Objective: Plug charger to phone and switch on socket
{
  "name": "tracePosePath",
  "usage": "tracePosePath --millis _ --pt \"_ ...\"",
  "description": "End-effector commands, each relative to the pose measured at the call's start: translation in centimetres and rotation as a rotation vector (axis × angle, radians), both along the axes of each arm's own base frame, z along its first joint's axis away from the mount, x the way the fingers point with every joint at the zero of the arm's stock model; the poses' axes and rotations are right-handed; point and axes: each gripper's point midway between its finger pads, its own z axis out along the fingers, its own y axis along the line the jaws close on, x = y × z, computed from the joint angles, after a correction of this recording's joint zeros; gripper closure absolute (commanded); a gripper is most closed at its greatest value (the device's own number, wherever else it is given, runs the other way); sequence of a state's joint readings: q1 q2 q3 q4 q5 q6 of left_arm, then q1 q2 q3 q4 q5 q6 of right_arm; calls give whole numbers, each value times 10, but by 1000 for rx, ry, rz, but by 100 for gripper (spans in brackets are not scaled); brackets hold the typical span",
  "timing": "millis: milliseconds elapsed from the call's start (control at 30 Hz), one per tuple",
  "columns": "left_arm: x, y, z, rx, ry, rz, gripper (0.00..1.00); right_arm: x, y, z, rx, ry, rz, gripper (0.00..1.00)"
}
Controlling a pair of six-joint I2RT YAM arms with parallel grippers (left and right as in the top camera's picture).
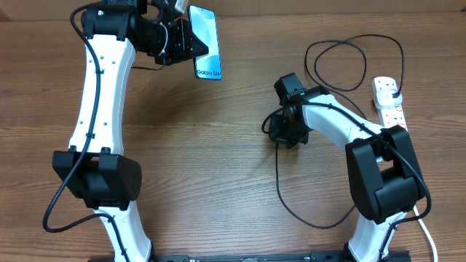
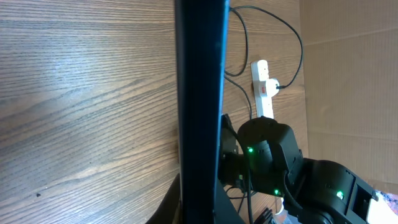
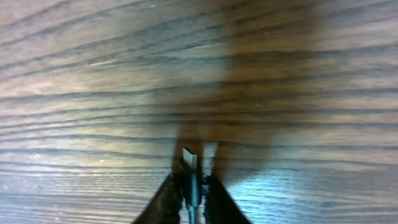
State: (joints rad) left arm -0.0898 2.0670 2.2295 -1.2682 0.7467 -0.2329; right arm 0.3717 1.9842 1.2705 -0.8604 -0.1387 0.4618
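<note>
Left tool (image 1: pixel 182 40) clamped tight on the phone (image 1: pixel 206 44) — held up near the far edge of the counter (image 1: pixel 218 167), blue-teal screen facing up, "Galaxy S24+" at its near end. Right tool (image 3: pixel 193 182) nearly closed, pinching the charger (image 3: pixel 190 159) by its small connector tip, pointed down close over the wood. Bare counter lies between the two — plenty of room. Black cable loops back to the socket (image 1: pixel 389 102) by the right edge, well apart from the phone.

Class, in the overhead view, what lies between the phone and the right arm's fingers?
Only bare wooden table; nothing lies between the phone and the right fingers in the overhead view.
</note>
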Motion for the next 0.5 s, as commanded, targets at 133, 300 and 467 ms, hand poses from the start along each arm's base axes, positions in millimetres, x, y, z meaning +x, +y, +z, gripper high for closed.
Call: tracePosePath --millis 133,300,467 --pt "-3 -6 11 -23 -39 -37 96 -49 -10 -44 -64 193 18 96" --pt "-2 -10 16 -55 -57 -54 96 -39 14 -26 96 177 66 96" --pt "-3 -32 52 -242 -170 -176 96 -13 60 55 519 36 243 96"
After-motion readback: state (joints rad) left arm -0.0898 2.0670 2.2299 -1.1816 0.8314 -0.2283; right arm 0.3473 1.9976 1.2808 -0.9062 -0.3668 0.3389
